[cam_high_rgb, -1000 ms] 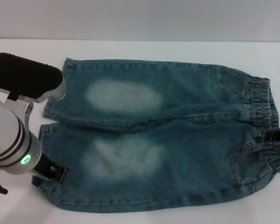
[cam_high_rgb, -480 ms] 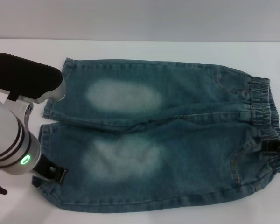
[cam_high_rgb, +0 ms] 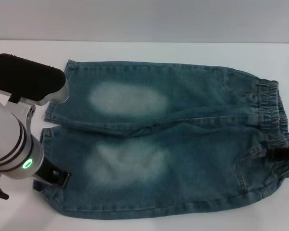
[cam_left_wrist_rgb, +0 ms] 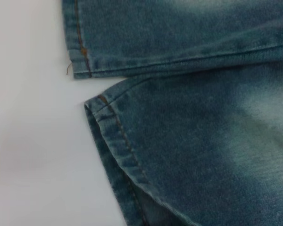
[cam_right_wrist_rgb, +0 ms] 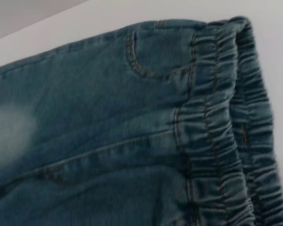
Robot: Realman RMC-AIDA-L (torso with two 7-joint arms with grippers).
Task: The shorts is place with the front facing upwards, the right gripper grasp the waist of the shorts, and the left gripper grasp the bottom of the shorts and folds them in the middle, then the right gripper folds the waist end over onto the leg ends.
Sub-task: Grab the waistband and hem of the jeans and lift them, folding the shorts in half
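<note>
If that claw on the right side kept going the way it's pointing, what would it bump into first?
Most likely the gathered waistband of the shorts. The right claw sits at the waist edge, pointing inward over the denim; whether it already touches is unclear.

Head view: the camera is looking forward and down from above, taking in the whole shorts (cam_high_rgb: 164,144) lying flat on the white desk (cam_high_rgb: 149,50), with the left gripper (cam_high_rgb: 55,177) at the leg ends (cam_high_rgb: 47,144) and the right gripper (cam_high_rgb: 282,155) at the waist (cam_high_rgb: 274,125). Left wrist view: the camera is facing down at close range, framing only the leg ends (cam_left_wrist_rgb: 108,122) beside bare desk (cam_left_wrist_rgb: 33,141). Right wrist view: the camera is looking close and obliquely across the gathered waist (cam_right_wrist_rgb: 217,132). Each wrist view is sharing its end of the shorts with the head view.
</note>
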